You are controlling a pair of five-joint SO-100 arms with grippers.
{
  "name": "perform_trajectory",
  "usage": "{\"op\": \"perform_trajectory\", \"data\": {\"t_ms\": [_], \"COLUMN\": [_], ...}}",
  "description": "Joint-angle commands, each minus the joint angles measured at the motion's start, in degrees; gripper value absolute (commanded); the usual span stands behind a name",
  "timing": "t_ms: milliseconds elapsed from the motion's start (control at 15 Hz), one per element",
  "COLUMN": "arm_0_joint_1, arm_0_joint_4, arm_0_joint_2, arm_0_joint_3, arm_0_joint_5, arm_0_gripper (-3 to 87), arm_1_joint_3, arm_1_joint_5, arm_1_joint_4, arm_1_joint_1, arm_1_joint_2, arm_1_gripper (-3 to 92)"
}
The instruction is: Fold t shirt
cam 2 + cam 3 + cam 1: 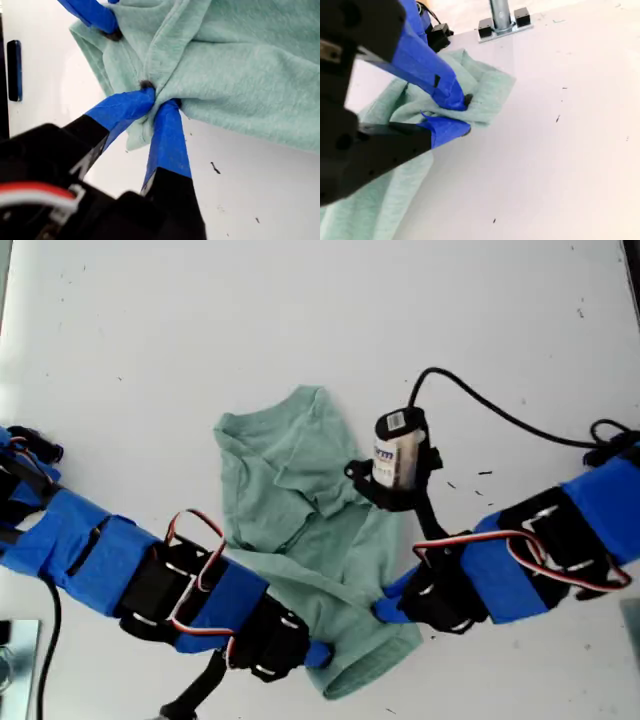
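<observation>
Between the two blue-taped jaws in the exterior view: a pale sage-green, soft, wrinkled cloth t-shirt (300,510), spread loosely on a smooth white table (300,300) with its ribbed neckline on the far side from both arms. Pinching one bottom edge, my first gripper (318,653); pinching the edge just across the hem from it, my second gripper (385,608). Both near each other, both low over the tabletop.

Along the first wrist view: jaws pressed together on a bunched ridge of fabric, the knit puckering into folds right at the tips. Just beyond those tips, another blue-taped finger, also on the cloth. Matte, fuzzy jersey; thicker stitched hem.

Along the second wrist view: jaws closed on a doubled corner of the shirt, cloth trailing back beneath the arm. Well beyond the tips, a shiny metal post (500,15) on a flat base plate.

Judged step: carrying the bottom hem up toward the neckline. To do it well, lift both pinches together and level, keep the cloth taut between them, travel slowly so the limp fabric drapes rather than rolls, and lay the hem down square before letting go. Likely slippage if either pinch holds only one layer.
</observation>
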Motion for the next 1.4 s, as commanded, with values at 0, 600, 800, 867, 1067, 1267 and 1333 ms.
{"op": "perform_trajectory", "data": {"t_ms": [0, 600, 800, 867, 1067, 1267, 1333], "arm_0_joint_1": [4.0, -18.7, -24.5, -30.1, -38.1, -34.5, -32.5], "arm_0_joint_4": [-2.6, 6.3, -6.6, -8.3, -3.6, -0.7, -0.2], "arm_0_joint_2": [5.2, 33.8, 58.3, 72.7, 105.6, 124.5, 130.3], "arm_0_joint_3": [-0.8, 27.4, 55.4, 68.7, 89.5, 104.5, 109.6], "arm_0_joint_5": [-0.5, 4.4, 4.3, 2.5, 4.2, -1.1, -3.0], "arm_0_gripper": [-0.2, -0.2, 28.0, 30.0, 31.3, 26.6, 26.1], "arm_1_joint_3": [0.2, -20.3, -20.7, -12.7, 16.2, 29.2, 35.0], "arm_1_joint_5": [-1.5, -19.2, -20.3, -17.9, -15.3, -15.4, -14.9], "arm_1_joint_4": [-3.7, -2.9, -1.3, -4.6, -8.5, 5.9, 8.6], "arm_1_joint_1": [-0.5, 27.2, 33.7, 39.5, 54.4, 59.2, 59.1], "arm_1_joint_2": [3.9, -12.2, -9.2, -0.9, 35.4, 61.2, 68.8], "arm_1_gripper": [2.5, 2.5, 40.9, 37.0, 33.4, 32.9, 32.9]}}
